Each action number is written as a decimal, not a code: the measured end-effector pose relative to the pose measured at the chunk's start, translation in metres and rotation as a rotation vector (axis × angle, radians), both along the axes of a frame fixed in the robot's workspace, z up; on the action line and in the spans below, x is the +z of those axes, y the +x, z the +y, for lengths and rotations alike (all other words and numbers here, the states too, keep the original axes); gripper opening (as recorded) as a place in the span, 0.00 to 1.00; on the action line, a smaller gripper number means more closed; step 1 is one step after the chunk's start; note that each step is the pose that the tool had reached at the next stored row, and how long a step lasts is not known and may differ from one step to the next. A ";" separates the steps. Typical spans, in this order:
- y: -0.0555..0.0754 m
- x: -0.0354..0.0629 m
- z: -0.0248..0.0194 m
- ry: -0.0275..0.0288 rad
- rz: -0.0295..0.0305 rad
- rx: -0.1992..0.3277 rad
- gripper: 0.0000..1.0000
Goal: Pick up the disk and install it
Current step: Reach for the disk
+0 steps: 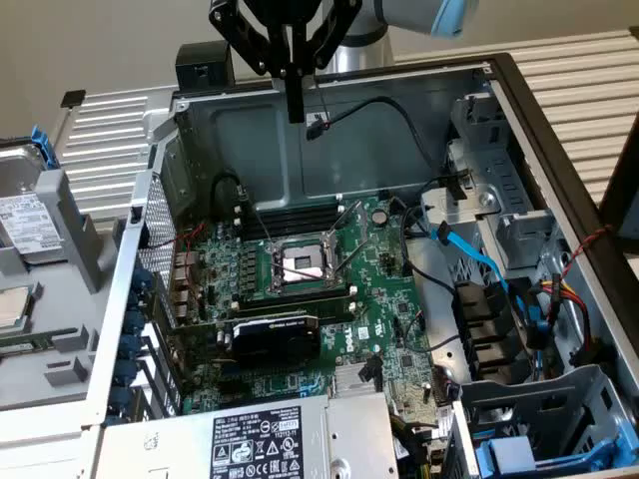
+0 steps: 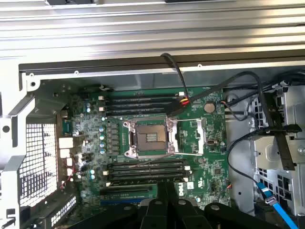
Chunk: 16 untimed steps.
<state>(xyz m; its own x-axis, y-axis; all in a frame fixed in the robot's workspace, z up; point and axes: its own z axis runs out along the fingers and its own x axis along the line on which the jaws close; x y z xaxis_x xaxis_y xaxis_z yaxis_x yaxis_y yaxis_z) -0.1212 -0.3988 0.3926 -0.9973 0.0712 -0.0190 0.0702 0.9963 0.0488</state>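
Tool closed, empty, above motherboard, disk seemingly outside case, well apart

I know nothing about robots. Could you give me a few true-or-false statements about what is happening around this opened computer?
1. The gripper holds the disk. False: it is shut on nothing, and the disk sits outside the case, at the exterior view's left.
2. The computer case is open, with its motherboard in plain sight. True.
3. A blue cable runs inside the case at the exterior view's right. True.
4. The gripper rests on the motherboard. False: it hangs above the case, apart from the board.
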 end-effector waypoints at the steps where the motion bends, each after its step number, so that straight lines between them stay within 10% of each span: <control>1: 0.000 0.0000 0.0000 0.0000 0.0001 0.000 0.11; 16: -0.004 0.0000 0.0000 -0.0001 0.0001 0.000 0.11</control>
